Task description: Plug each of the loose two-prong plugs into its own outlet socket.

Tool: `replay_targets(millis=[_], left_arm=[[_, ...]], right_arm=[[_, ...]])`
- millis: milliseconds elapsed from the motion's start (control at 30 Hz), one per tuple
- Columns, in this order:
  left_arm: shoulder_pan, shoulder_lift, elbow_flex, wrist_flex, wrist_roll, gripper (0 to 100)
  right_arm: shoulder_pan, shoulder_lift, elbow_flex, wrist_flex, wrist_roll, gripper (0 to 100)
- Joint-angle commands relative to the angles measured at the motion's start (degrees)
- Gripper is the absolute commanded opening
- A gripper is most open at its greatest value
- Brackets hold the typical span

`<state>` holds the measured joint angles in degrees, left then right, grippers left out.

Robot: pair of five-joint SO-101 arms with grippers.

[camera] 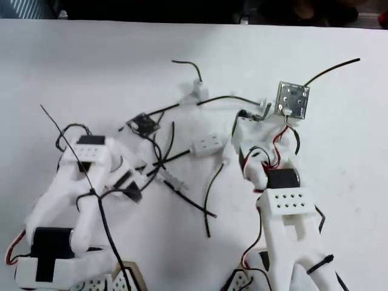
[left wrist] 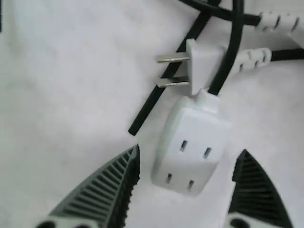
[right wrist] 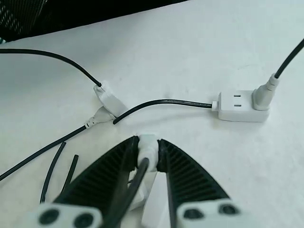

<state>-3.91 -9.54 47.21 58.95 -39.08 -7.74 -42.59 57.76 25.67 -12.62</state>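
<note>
White and matte, the worktop point(camera: 339, 182) carries a tangle of black cords point(camera: 160, 142). The square circuit board point(camera: 293, 100) of your right arm's wrist camera shows toward its far edge, so take that board as your mark. Your right arm point(camera: 282, 200) ends just beside the board. Your left arm point(camera: 91, 176) lies well apart from it, across the tangle. A white outlet block point(camera: 209, 144) sits between the board and the left arm.

I judge you partway through. In the right wrist view, a served block point(right wrist: 237, 105) already has a seated plug point(right wrist: 263, 92) in its end, and a pair of slots on its face is free. Your right hand point(right wrist: 148, 141) is clamped on a white plug point(right wrist: 148, 151), whose black cord runs back between the pads. That plug is in no socket yet.

Your left hand point(left wrist: 189, 152) is spread wide, with one pad on each side of an empty block point(left wrist: 194, 126). This block has two pairs of slots, and nothing is in either. Right against its cord end lies a loose plug point(left wrist: 199, 61) with both prongs point(left wrist: 172, 59) bare. So at least two plugs are left for you to seat.

The blocks are smooth moulded plastic with rounded corners. The prongs are flat, bright metal blades. The cords look thin and rubbery, and they meet the plugs in ribbed white sleeves point(left wrist: 254, 57). The pads of your hands are black and finely ridged, and they taper to points.
</note>
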Motion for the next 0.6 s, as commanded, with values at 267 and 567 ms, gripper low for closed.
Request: replay_targets(millis=[267, 567], left_arm=[[12.8, -3.0, 1.6, -3.4, 15.5, 10], [15.7, -3.2, 0.4, -1.3, 21.7, 31]], right_arm=[[0.1, -1.0, -0.3, -1.0, 0.0, 1.8], [0.1, -1.0, -0.3, -1.0, 0.0, 1.8]])
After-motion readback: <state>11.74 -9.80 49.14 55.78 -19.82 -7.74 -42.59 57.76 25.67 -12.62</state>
